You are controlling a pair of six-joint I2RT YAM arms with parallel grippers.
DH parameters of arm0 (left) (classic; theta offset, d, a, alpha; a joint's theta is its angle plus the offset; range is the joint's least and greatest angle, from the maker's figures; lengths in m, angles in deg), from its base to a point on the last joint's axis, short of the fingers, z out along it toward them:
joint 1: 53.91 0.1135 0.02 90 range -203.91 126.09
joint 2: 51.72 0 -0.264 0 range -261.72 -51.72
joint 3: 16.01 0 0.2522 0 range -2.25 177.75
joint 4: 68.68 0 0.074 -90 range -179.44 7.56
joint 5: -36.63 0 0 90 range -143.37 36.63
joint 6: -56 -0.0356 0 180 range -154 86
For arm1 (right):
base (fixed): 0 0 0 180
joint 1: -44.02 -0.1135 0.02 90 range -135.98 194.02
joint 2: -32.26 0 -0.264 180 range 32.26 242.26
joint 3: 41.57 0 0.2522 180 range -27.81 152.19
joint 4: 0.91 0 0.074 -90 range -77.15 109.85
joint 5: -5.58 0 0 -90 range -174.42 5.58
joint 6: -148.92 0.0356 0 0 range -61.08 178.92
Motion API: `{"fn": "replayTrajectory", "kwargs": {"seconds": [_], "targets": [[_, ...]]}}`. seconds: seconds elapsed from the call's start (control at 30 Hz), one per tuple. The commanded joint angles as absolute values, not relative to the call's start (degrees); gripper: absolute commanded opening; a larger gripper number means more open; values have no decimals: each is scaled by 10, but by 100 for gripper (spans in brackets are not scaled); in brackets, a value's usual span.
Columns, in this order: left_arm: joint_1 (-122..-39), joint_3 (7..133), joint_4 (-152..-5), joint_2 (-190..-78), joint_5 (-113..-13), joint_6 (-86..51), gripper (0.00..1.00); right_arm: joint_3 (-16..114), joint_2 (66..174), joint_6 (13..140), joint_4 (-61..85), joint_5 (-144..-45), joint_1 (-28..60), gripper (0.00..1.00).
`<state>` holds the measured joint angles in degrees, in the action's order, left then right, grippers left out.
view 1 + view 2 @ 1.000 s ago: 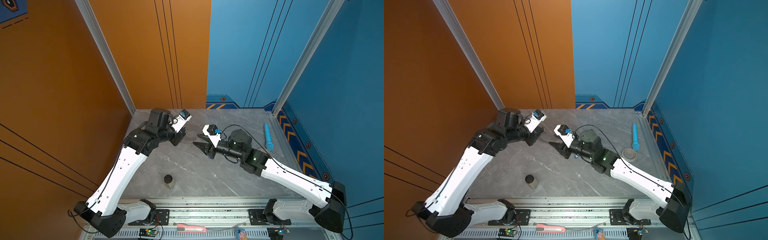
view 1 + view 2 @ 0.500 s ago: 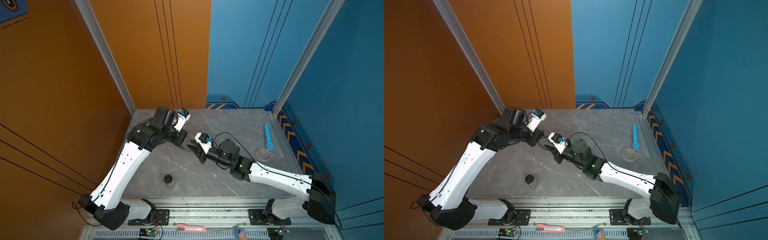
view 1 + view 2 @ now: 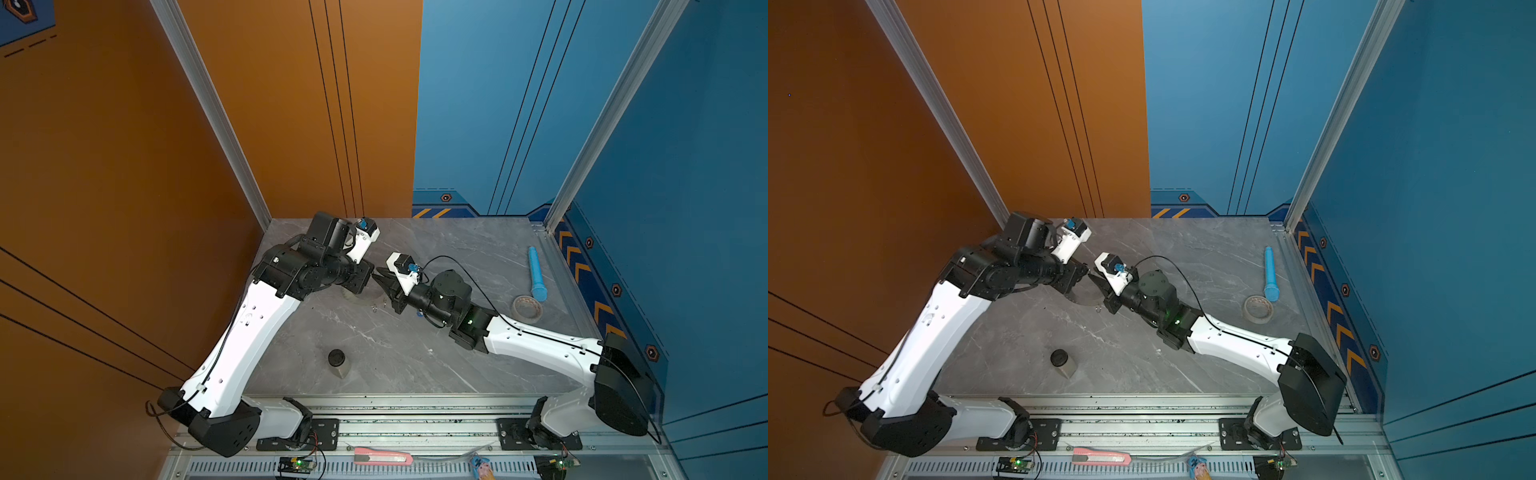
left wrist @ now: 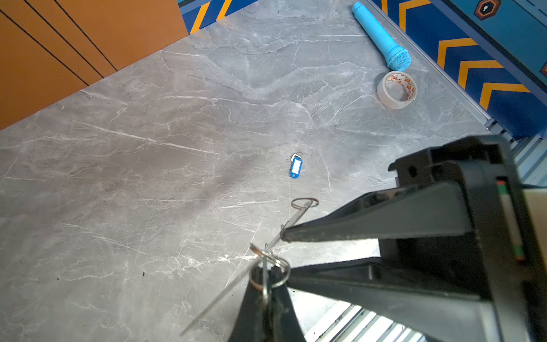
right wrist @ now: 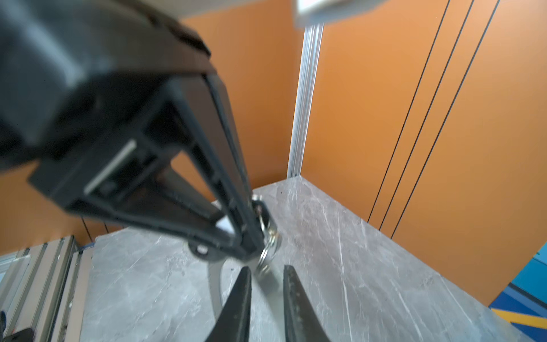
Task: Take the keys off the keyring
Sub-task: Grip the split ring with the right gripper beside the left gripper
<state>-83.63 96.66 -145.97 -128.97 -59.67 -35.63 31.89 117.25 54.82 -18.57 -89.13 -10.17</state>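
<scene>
The keyring (image 4: 236, 284), a thin shiny metal ring, hangs tilted above the table and shows edge-on in the left wrist view. In both top views it shows as a grey disc (image 3: 362, 297) (image 3: 1083, 299) under the grippers. My left gripper (image 4: 266, 271) (image 3: 368, 272) is shut on its rim, where a small wire loop (image 4: 270, 268) circles the tips. My right gripper (image 5: 267, 268) (image 4: 286, 253) (image 3: 379, 279) faces it tip to tip, open by a narrow gap that straddles the loop (image 5: 264, 259). A blue key (image 4: 296, 167) tag lies loose on the table.
A beige tape roll (image 3: 527, 308) and a blue cylinder (image 3: 536, 274) lie at the right edge. A small black-capped jar (image 3: 337, 362) stands near the front. A pink knife (image 3: 382, 457) rests on the front rail. The orange wall (image 5: 414, 118) is close behind the left gripper.
My right gripper has moved left up to the left gripper's tips, and its jaws have narrowed. The left arm has shifted slightly and stays shut on the keyring.
</scene>
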Motion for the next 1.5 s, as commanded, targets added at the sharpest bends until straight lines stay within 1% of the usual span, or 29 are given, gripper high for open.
{"fn": "replayTrajectory", "kwargs": {"seconds": [0.0,0.1,0.3,0.6,1.0,1.37,1.4,1.47], "targets": [[-838,990,-1467,-1296,-613,-352,0,342,1185,551,-206,-907,-97,21],[-836,994,-1467,-1298,-617,-354,0,349,1192,552,-201,-910,-96,21],[-828,998,-1467,-1294,-623,-356,0,357,1196,549,-184,-910,-89,14],[-825,994,-1470,-1289,-645,-367,0,372,1205,520,-141,-906,-82,13],[-819,993,-1480,-1292,-653,-375,0,395,1208,489,-102,-925,-65,14],[-814,1000,-1482,-1302,-650,-378,0,399,1203,522,-131,-986,-60,19],[-813,1000,-1483,-1302,-651,-379,0,399,1204,524,-130,-987,-59,19],[-812,1001,-1483,-1303,-653,-380,0,402,1205,525,-121,-987,-58,14]]}}
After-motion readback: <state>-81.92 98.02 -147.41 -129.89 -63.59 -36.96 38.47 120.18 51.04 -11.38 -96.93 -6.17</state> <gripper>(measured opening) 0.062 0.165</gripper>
